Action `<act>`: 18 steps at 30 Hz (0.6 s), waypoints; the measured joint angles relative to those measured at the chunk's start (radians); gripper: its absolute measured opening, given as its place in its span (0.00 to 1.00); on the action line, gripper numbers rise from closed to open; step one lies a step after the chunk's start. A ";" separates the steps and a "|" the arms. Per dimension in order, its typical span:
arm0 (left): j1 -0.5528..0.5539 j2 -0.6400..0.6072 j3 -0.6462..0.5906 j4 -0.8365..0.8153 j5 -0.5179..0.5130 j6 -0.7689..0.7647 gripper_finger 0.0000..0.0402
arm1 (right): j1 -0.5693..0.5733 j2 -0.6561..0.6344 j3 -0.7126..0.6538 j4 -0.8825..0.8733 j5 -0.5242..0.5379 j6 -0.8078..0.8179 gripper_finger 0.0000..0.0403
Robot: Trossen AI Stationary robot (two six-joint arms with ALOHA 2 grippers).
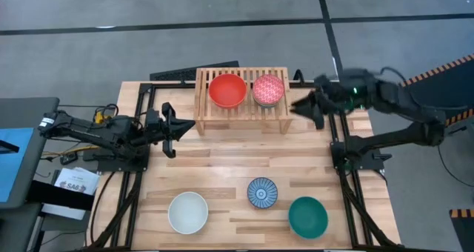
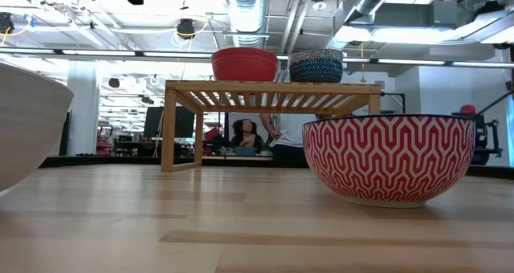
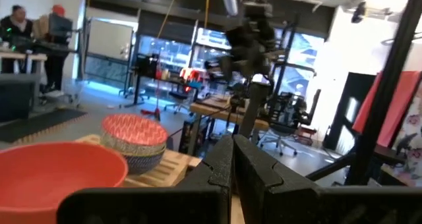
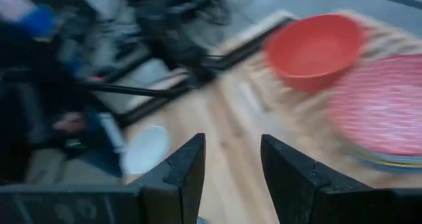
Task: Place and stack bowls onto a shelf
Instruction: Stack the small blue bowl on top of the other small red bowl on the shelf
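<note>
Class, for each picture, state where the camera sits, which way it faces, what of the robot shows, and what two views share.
High: overhead, straight down on the table; left arm and right arm show.
Low: tabletop height, facing the shelf; only a tip of the left arm shows.
Left wrist: past the shut left gripper, across the shelf.
Right wrist: past the open right gripper, down at the table.
Shared: the red bowl, in all four.

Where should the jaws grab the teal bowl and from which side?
Pinch the rim of the teal bowl, one jaw inside and one outside, coming straight down. It sits upright and open, with free table around it; the striped bowl is close but apart.
</note>
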 joint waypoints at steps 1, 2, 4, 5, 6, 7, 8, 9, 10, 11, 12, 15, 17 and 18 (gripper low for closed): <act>0.005 0.000 0.000 -0.009 0.000 -0.009 0.00 | 0.042 -0.022 -0.047 0.055 0.004 0.022 0.43; 0.006 0.000 0.000 -0.015 0.001 -0.015 0.00 | 0.079 -0.038 -0.088 0.107 0.015 0.038 0.43; 0.008 0.000 0.000 -0.021 0.007 -0.017 0.00 | 0.146 -0.058 -0.156 0.194 0.034 0.055 0.43; 0.008 0.000 0.000 -0.020 0.012 -0.016 0.00 | 0.170 -0.060 -0.180 0.220 0.044 0.056 0.43; 0.008 0.000 0.000 -0.020 0.015 -0.013 0.00 | 0.191 -0.059 -0.200 0.245 0.050 0.056 0.43; 0.008 0.000 0.000 -0.020 0.019 -0.013 0.00 | 0.207 -0.057 -0.211 0.253 0.050 0.056 0.43; 0.008 0.000 0.000 -0.021 0.020 -0.014 0.00 | 0.216 -0.050 -0.215 0.246 0.050 0.056 0.43; 0.008 0.000 0.000 -0.021 0.020 -0.014 0.00 | 0.221 -0.037 -0.215 0.250 0.051 0.055 0.43; 0.008 0.000 0.000 -0.021 0.020 -0.014 0.00 | 0.226 -0.026 -0.213 0.259 0.051 0.056 0.43; 0.008 0.000 0.000 -0.021 0.020 -0.014 0.00 | 0.231 -0.017 -0.213 0.257 0.052 0.057 0.43; 0.008 0.000 0.000 -0.023 0.020 -0.013 0.00 | 0.230 -0.010 -0.215 0.255 0.054 0.057 0.43; 0.008 0.000 0.001 -0.040 0.020 -0.013 0.00 | 0.229 0.011 -0.214 0.275 0.054 0.057 0.43; 0.008 0.000 0.001 -0.044 0.023 -0.014 0.00 | 0.229 0.027 -0.214 0.274 0.053 0.057 0.43; 0.008 0.000 0.001 -0.048 0.025 -0.014 0.00 | 0.230 0.036 -0.214 0.274 0.053 0.057 0.43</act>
